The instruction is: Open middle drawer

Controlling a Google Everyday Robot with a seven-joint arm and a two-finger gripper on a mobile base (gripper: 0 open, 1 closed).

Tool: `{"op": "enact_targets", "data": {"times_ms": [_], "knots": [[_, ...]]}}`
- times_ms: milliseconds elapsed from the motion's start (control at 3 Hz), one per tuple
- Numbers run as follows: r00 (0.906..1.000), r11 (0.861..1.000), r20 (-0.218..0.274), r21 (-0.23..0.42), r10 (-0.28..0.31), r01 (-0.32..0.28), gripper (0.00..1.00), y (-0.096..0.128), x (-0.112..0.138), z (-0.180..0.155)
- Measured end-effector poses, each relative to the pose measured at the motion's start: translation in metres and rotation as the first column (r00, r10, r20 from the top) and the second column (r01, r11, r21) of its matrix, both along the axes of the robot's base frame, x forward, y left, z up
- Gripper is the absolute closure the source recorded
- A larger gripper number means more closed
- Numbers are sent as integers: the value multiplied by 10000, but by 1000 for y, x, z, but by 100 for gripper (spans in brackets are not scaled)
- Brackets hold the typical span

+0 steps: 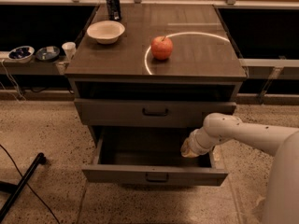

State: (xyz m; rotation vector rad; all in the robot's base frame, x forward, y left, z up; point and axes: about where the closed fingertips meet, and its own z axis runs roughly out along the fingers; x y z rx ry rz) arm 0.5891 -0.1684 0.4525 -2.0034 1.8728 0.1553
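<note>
Pale and rounded, the end effector [189, 148] sat low inside the right end of the middle drawer [117, 174], which stood pulled well out of the cabinet; whether it was spread or pressed together could not be told. Above it, the upper drawer [107, 112] sat nearly flush. On the dark wooden table [201, 59] a red apple [161, 47] stood by a bright ring of light, with a white bowl [106, 31] and a can [112, 4] further back and left. Speckled stone floor [42, 125] spread around, and a black pole [21, 183] lay at the left.
</note>
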Motion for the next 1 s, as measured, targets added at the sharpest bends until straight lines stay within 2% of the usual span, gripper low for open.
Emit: {"op": "enact_targets", "data": {"times_ms": [667,1000], "knots": [[9973,10000,-732,95,-6,13,100,4,4,-48],[9909,9996,-1322,147,253,-236,100,9,-18,-64]]}}
